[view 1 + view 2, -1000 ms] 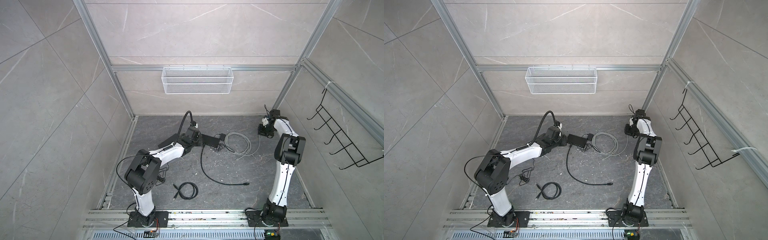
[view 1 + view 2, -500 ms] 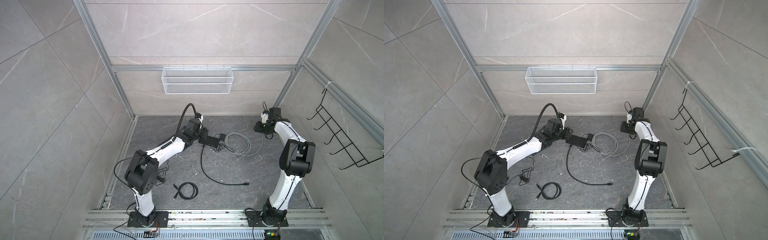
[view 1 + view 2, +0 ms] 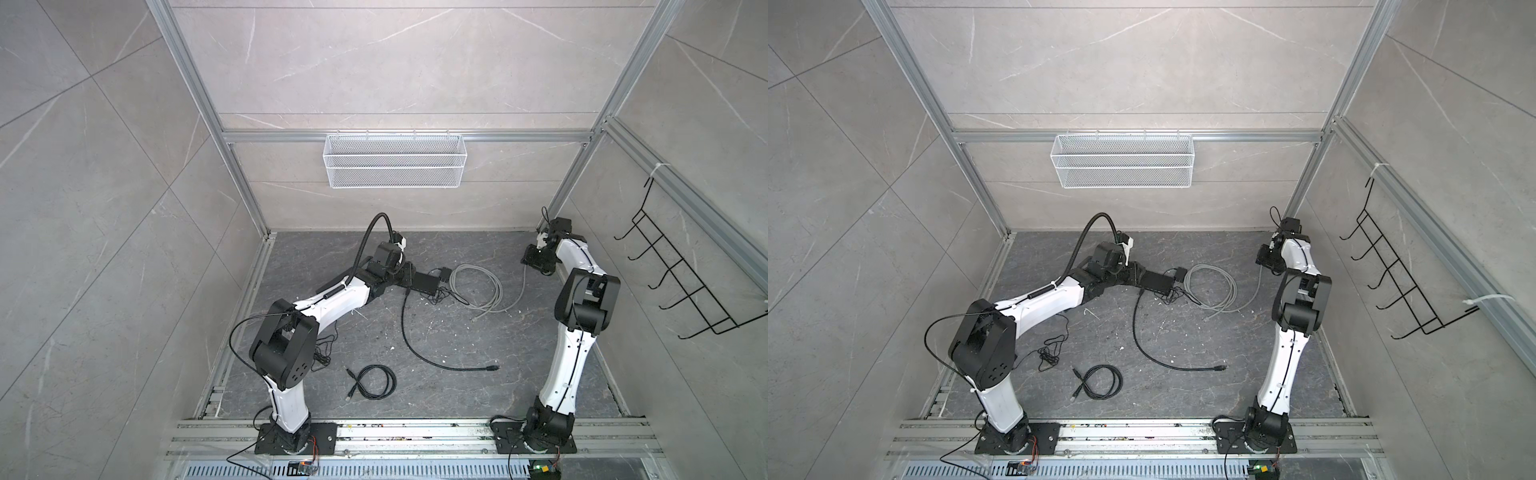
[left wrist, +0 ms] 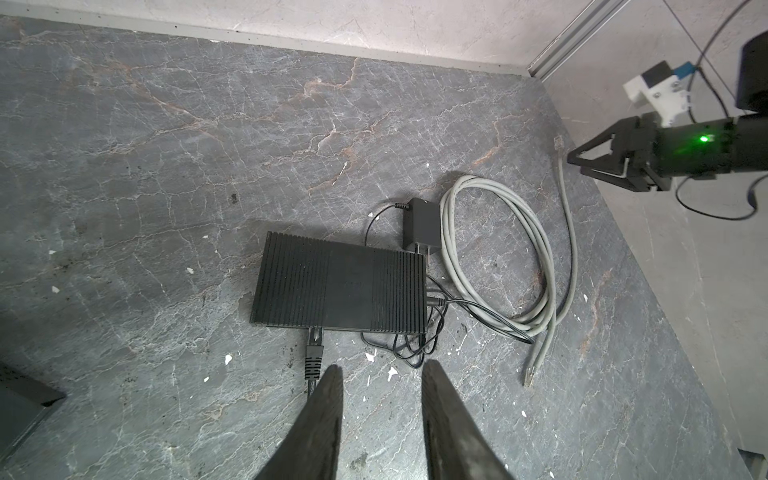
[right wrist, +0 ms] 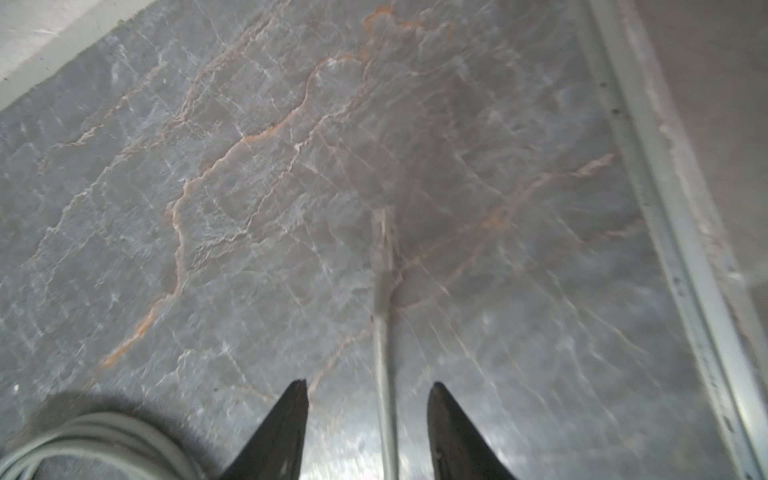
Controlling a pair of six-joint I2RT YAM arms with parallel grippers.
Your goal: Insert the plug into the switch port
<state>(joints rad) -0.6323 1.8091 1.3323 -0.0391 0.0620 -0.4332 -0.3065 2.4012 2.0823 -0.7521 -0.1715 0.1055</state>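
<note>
Grey cable (image 5: 384, 374), limp and light, runs between the parted jaws of my right gripper (image 5: 368, 383), so I'd pinch its stiff plug (image 5: 383, 237); my left gripper (image 4: 381, 368) gapes empty.

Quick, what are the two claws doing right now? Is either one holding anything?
Left gripper: open, holding nothing.
Right gripper: open; the grey cable runs between its jaws, not gripped.
</note>
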